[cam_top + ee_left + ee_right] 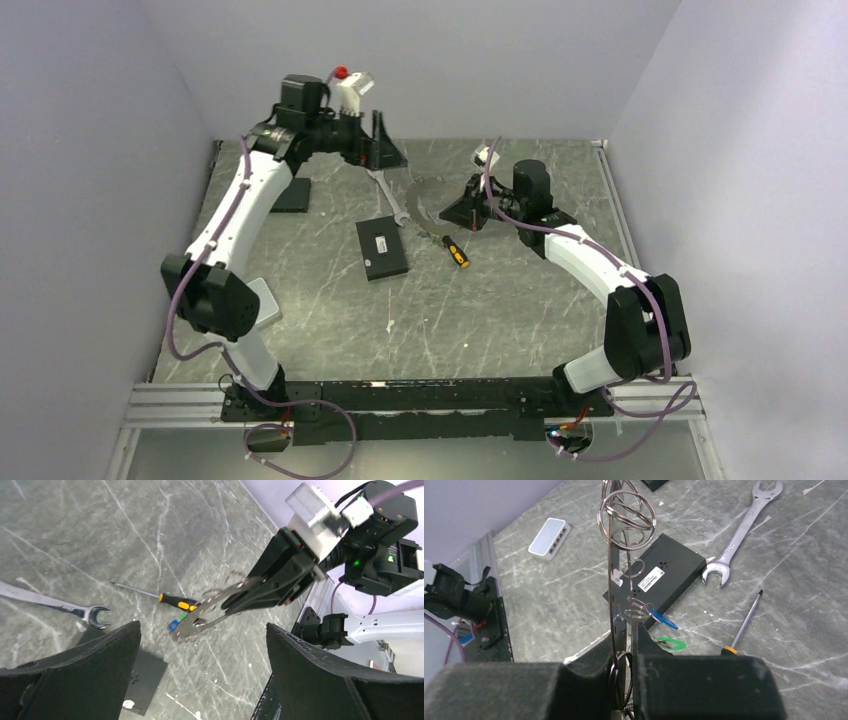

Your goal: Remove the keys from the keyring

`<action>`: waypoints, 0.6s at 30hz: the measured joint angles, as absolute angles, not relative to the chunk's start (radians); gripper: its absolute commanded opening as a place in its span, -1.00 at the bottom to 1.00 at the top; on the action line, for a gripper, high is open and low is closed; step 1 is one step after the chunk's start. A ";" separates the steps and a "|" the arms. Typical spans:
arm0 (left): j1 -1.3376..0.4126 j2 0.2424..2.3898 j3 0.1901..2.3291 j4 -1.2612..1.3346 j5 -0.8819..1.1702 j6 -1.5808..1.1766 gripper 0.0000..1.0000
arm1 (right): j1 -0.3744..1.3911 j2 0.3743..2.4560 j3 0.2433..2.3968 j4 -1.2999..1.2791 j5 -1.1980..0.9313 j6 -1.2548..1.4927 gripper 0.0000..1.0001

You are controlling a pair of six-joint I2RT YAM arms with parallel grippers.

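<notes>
My right gripper (629, 630) is shut on the keyring (611, 580), a large thin grey ring that I see edge-on, with small wire rings (626, 520) along it. In the left wrist view the keyring (200, 620) slants down from the right gripper (260, 587) toward the table. The blue key (173, 625) and the green key (182, 616) sit at its low end, next to the screwdriver. From the right wrist, the blue key (664, 619) and green key (669, 643) lie just past the fingers. My left gripper (202, 645) is wide open and holds nothing, standing apart from the ring (430, 195).
A black box (381, 247) lies mid-table, with a silver spanner (385, 190) behind it and a yellow-handled screwdriver (455, 250) to its right. A flat black item (292, 195) sits at the back left. A white switch box (549, 531) lies near the left arm's base.
</notes>
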State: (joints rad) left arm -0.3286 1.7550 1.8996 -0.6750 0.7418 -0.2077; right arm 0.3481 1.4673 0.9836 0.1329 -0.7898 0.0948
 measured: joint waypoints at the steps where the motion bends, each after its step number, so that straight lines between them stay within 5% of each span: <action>1: -0.305 1.731 1.868 -0.654 0.768 -0.207 0.99 | 0.340 1.465 0.984 0.136 -0.797 0.109 -1.00; 11: -0.128 1.575 1.422 -0.385 0.950 -0.139 0.99 | 0.284 1.439 1.005 0.167 -0.876 0.208 -1.00; 18: -0.126 1.575 1.028 0.097 1.132 -0.305 0.99 | 0.282 1.436 1.036 0.166 -0.920 0.210 -1.00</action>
State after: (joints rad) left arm -0.1261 1.5749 1.0283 0.0975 1.1320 -0.3054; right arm 0.2825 1.4357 1.0355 0.1658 -0.9199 0.2104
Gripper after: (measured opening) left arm 0.994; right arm 0.095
